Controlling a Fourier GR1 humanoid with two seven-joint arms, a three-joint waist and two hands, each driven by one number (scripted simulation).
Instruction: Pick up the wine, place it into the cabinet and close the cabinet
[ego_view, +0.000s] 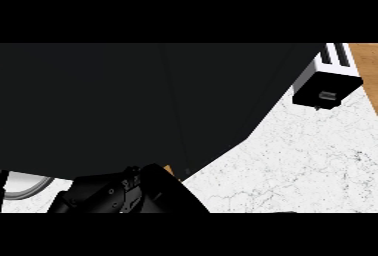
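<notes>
A large dark cabinet fills most of the head view, with a thin vertical seam down its front near the middle. No wine bottle shows anywhere. A black hand, my left by its place at the lower left, sits just under the cabinet's lower edge, close to a small wood-coloured sliver. Its shape merges with the dark cabinet. My right hand does not show.
White marble counter spreads to the right and below the cabinet. A black and white toaster stands at the upper right, next to a wooden strip. Part of a grey plate shows at the lower left.
</notes>
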